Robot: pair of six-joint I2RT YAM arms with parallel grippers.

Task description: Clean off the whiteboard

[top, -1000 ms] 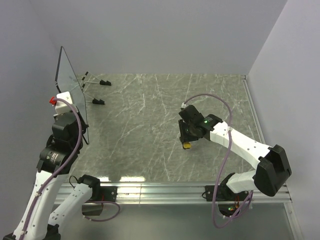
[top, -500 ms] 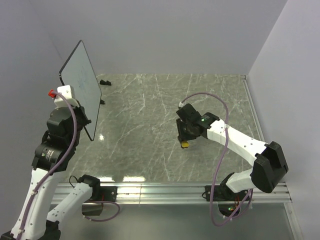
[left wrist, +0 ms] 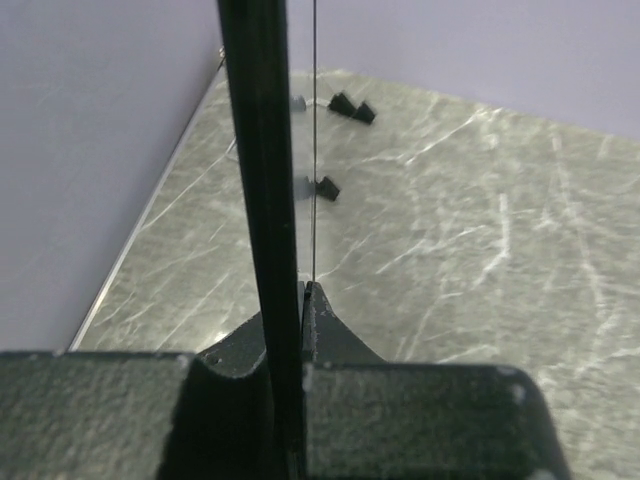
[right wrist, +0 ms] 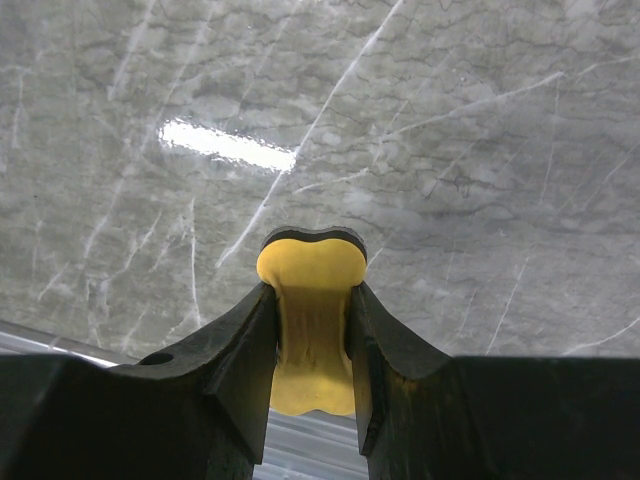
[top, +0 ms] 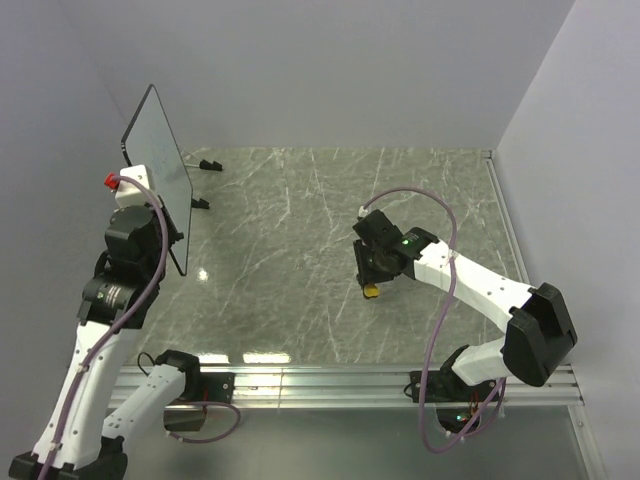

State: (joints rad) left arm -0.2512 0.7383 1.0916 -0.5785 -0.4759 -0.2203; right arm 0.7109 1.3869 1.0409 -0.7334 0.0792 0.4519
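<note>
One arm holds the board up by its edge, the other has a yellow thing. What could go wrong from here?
1. The left hand pinches the whiteboard by one thin edge only, so wiping pressure might twist it or slip it loose.
2. The right hand grips the yellow eraser at its narrow waist; rubbing could tilt it or pull it out.
3. The board stands close to the left wall and might knock it.
</note>
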